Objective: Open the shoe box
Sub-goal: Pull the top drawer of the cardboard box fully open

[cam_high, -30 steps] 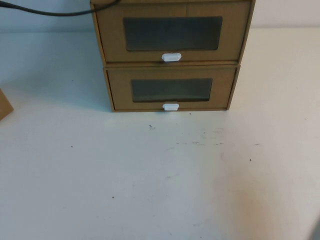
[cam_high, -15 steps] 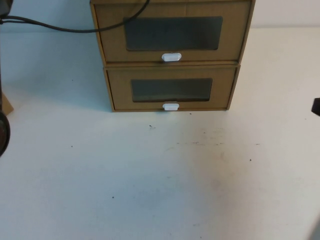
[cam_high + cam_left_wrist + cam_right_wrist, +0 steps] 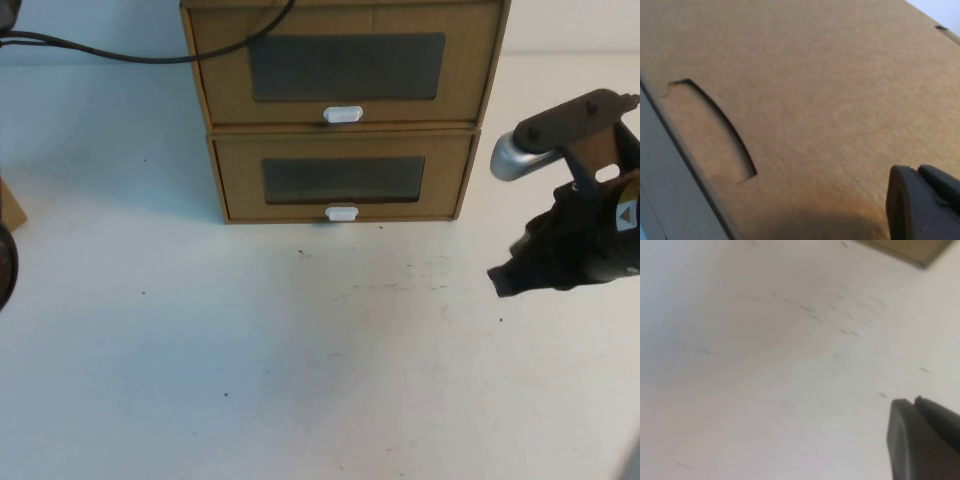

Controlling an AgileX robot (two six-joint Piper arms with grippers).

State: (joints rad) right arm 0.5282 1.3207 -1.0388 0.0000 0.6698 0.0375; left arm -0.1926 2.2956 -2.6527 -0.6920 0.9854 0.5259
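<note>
Starting with the biggest thing, you have the white counter point(image 3: 300, 380), with a wide bare stretch running from the boxes' fronts to the near edge. At the back, in the middle, two cardboard shoe boxes are stacked. The upper box point(image 3: 470, 60) sits on the lower box point(image 3: 240, 185), both fronts shut and facing you, each with a dark window. The lower box rests on the counter, and there is open counter on both sides of the stack.

Your right arm reaches in from the right edge. Its right tool point(image 3: 503, 278) hangs over the counter, right of the stack and a little nearer you than the lower box's front corner, apart from it. Its jaws are pressed together on nothing.

The left tool point(image 3: 922, 205) shows only in its own wrist camera, close over a brown cardboard panel point(image 3: 815, 75) with a curved cut slot. You cannot tell whether it is wide or narrow.

A black cable point(image 3: 150, 58) crosses the far left to the upper box's top edge. Smallest, a white pull tab point(image 3: 343, 114) sits at the upper front's bottom edge, and a second tab point(image 3: 342, 213) at the lower front's.
</note>
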